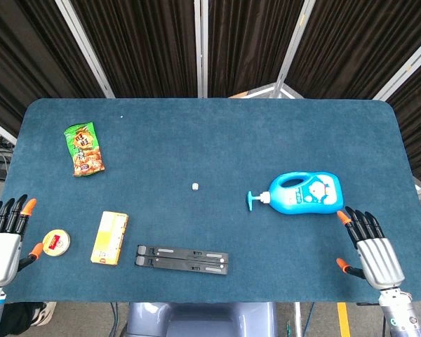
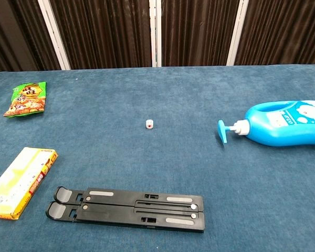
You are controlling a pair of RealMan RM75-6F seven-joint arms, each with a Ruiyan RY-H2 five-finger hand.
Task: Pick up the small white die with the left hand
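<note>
The small white die [image 1: 195, 186] lies alone near the middle of the blue table; the chest view shows the die [image 2: 150, 124] with a red dot facing the camera. My left hand [image 1: 5, 235] hovers above the table's front left corner, fingers spread, holding nothing, far left of the die. At the front right corner my right hand [image 1: 370, 247] hovers the same way, fingers apart and empty. Neither hand appears in the chest view.
A black folded stand [image 1: 182, 259] lies in front of the die. A yellow box [image 1: 110, 237] and a round tin [image 1: 56, 242] sit near my left hand. A green snack bag [image 1: 83, 148] lies far left; a blue pump bottle [image 1: 305, 193] lies right.
</note>
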